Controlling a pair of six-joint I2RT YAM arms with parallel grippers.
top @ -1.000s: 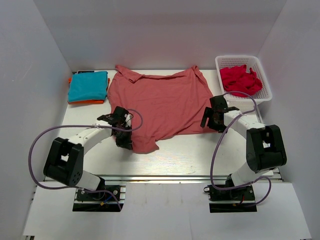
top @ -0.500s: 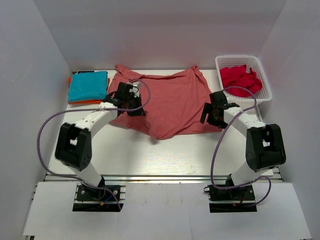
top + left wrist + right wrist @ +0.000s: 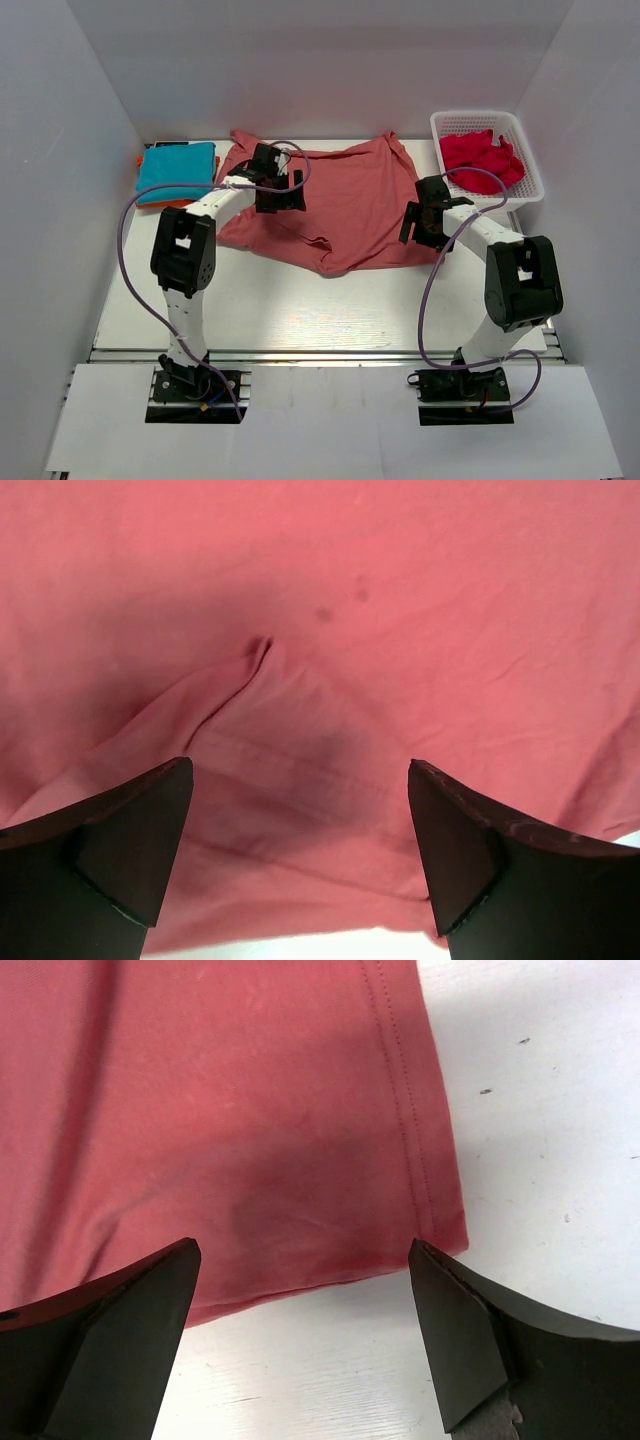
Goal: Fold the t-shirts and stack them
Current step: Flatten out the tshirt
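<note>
Top external — teal stack (image 3: 176,172) left, white basket (image 3: 478,117) right, salmon shirt (image 3: 350,200) between

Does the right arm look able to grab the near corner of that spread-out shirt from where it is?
Probably yes: the right gripper hangs open above the shirt corner, with nothing in between.

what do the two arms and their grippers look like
The left arm and right arm match: white links, chunky black joint housings. A purple cable loops alongside each, base to wrist. The left gripper and right gripper are black, each with two dark wedge-shaped fingers.
</note>
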